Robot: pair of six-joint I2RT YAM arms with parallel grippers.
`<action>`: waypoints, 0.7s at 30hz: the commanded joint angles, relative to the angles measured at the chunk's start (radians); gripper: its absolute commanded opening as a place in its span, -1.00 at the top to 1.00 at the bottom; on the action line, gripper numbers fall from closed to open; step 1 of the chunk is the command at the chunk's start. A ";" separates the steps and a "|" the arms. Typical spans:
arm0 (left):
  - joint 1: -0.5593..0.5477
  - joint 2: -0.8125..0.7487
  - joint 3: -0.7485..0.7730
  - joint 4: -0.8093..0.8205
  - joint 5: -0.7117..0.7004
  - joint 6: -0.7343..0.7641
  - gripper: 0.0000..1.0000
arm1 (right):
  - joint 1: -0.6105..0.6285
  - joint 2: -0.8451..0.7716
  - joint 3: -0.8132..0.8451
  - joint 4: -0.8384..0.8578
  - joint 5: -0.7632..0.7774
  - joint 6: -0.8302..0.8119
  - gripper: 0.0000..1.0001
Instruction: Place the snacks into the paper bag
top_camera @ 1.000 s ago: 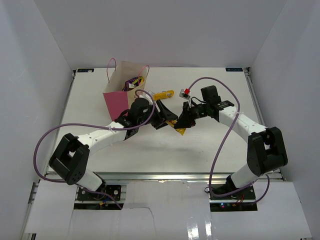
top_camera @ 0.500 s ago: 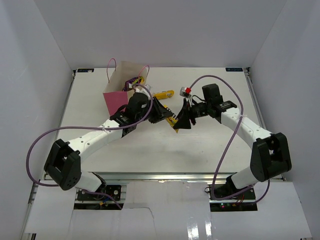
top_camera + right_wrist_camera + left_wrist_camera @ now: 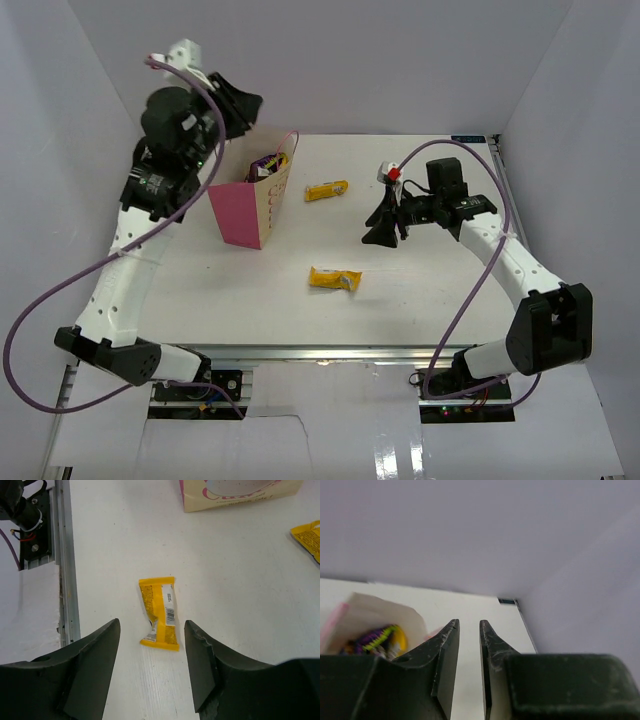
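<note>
Daylight shows only as a sliver between the jaws of your left gripper (image 3: 469, 625): all but pressed together, it carries nothing. It hangs high above the paper bag (image 3: 240, 212), a little in front of its open mouth, probably to leave that mouth free for the other arm. Your right gripper (image 3: 152, 624) is spread wide and empty, some way above the worktop (image 3: 200, 290) and well to the right of the paper bag. In the wrist view its jaws frame a yellow candy packet (image 3: 160, 612), which reads as a line-up for a pick, not a grasp. Inside the paper bag one purple chip bag (image 3: 377, 640) shows at the rim, so it is already stowed; you cannot see what lies beneath it. Outside, count two yellow candy packets flat on the worktop: the framed one in front of the paper bag and to its right, and a second packet (image 3: 326, 190) just right of the paper bag's mouth. There is one paper bag, upright.
</note>
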 commanded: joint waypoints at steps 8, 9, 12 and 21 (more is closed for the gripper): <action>0.149 0.140 0.148 -0.080 0.105 0.068 0.36 | -0.004 0.019 0.020 -0.030 0.012 -0.057 -0.21; 0.152 0.131 0.140 -0.074 0.151 0.064 0.36 | 0.010 0.022 0.018 -0.049 0.013 -0.131 -0.25; 0.152 0.067 0.024 -0.019 0.272 0.044 0.23 | 0.144 0.071 0.014 -0.136 0.208 -0.264 -0.45; 0.154 -0.410 -0.574 0.078 0.268 -0.016 -0.96 | 0.387 0.249 -0.049 0.147 0.785 -0.065 -0.59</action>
